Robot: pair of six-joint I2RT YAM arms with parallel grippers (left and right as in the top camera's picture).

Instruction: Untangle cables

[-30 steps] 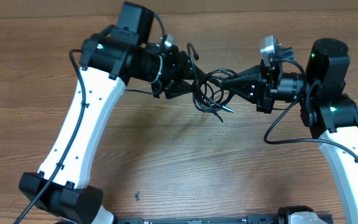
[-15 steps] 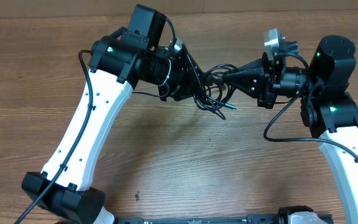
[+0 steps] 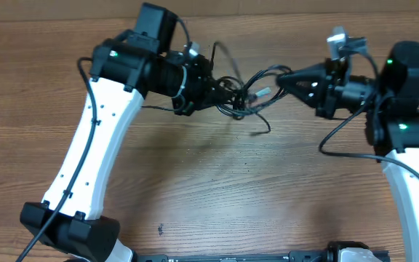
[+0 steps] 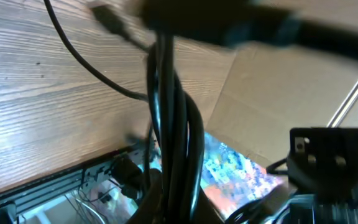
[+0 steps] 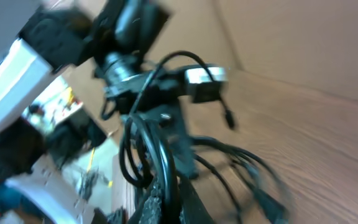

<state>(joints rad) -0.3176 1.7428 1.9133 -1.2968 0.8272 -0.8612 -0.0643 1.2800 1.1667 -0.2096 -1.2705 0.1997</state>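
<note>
Black cables (image 3: 255, 81) hang in a knotted bundle above the wooden table (image 3: 209, 189), near the middle of its far edge, strung between the two arms. On one side the left gripper (image 3: 226, 94) pinches the bundle. On the other the right gripper (image 3: 282, 76) has its fingers pressed together on a few strands (both wrist views are blurred, yet show cords running straight into the fingers). One loose end (image 3: 265, 128) droops toward the wood, and a silver plug (image 3: 264, 92) juts out mid-bundle.

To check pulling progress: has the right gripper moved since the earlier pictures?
Yes. The right gripper went rightward and nearer the table's far edge.
</note>
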